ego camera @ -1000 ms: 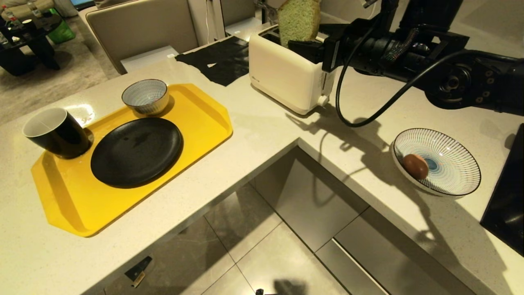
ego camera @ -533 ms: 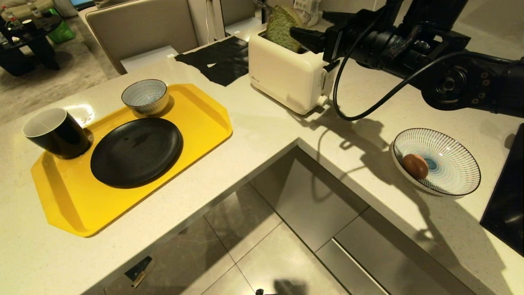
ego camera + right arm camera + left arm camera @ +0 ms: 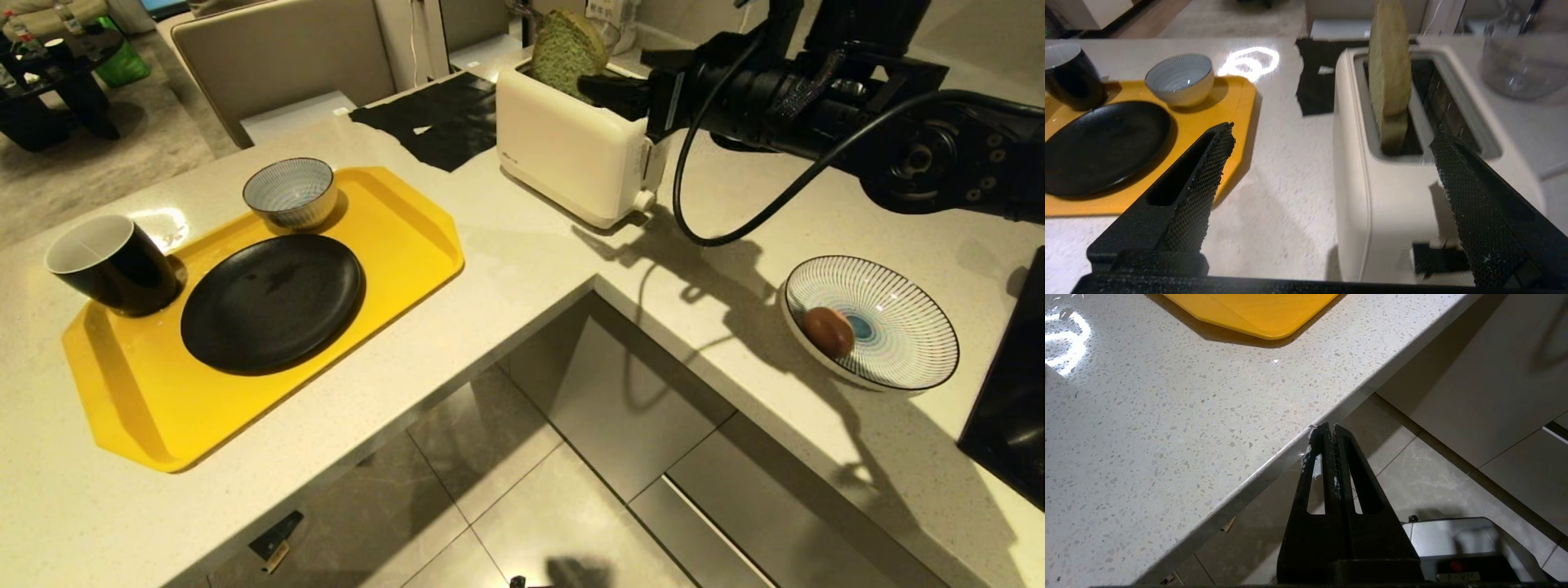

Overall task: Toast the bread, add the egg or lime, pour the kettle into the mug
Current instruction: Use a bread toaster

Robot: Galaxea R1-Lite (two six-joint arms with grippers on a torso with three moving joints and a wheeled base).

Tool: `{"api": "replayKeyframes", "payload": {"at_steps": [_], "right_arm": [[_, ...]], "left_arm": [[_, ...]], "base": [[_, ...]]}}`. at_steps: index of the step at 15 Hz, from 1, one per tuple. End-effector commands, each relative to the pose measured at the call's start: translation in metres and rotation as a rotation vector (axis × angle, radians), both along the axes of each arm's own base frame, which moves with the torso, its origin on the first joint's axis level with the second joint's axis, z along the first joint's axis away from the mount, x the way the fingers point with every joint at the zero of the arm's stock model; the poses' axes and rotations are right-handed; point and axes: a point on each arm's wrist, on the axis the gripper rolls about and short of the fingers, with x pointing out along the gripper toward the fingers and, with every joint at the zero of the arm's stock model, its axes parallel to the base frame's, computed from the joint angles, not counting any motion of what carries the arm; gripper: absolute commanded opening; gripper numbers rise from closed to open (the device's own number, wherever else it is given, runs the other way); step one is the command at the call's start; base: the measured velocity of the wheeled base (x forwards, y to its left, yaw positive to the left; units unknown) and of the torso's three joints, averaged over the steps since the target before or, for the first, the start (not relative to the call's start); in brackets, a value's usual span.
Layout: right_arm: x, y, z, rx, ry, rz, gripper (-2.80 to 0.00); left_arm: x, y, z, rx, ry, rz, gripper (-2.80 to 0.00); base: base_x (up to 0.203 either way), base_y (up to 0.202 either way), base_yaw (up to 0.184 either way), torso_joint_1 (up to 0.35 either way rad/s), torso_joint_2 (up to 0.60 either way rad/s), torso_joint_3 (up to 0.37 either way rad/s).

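Your right arm reaches in from the right of the head view, stretched roughly level over the desk, and its hand sits at the near end of the white toaster with its two fingers spread wide apart and nothing between them. The bread stands upright in one of the toaster's slots, just ahead of your right hand and clear of both fingers; its rounded top rises well above the slot and leans a little toward the far side. Your left hand hangs beside the desk edge, over the floor, with its fingers pressed together and empty. The mug stands at the left end of the yellow tray, well apart from your right hand, with a black plate beside it and a small striped bowl at the tray's far edge. One egg lies inside the wide striped dish on the right wing of the desk, below your right arm and not touched by it. You can see the clear glass kettle behind the toaster.
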Motion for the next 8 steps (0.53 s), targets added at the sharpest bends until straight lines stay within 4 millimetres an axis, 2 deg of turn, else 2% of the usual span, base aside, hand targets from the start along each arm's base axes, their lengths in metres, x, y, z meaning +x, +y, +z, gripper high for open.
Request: {"api": "replayKeyframes", "payload": {"at_steps": [1, 2, 4, 8], "right_arm": [[-0.002, -0.004, -0.003, -0.001, 0.048, -0.009, 0.0], [0.001, -0.015, -0.007, -0.009, 0.084, -0.046, -2.8], [-0.01, -0.032, -0.003, -0.003, 0.109, -0.083, -2.8], [-0.045, -0.067, 0.02, 0.018, 0.099, -0.147, -2.8]], "left_arm": [[0.0, 0.0, 0.0, 0.0, 0.001, 0.0, -2.8], [0.0, 0.0, 0.0, 0.0, 0.001, 0.0, -2.8], [0.0, 0.0, 0.0, 0.001, 0.001, 0.0, -2.8], [0.0, 0.0, 0.0, 0.0, 0.001, 0.001, -2.8]], "base": [[0.0, 0.0, 0.0, 0.0, 0.0, 0.0], [0.0, 0.0, 0.0, 0.0, 0.0, 0.0], [0.0, 0.0, 0.0, 0.0, 0.0, 0.0], [0.0, 0.0, 0.0, 0.0, 0.0, 0.0]]}}
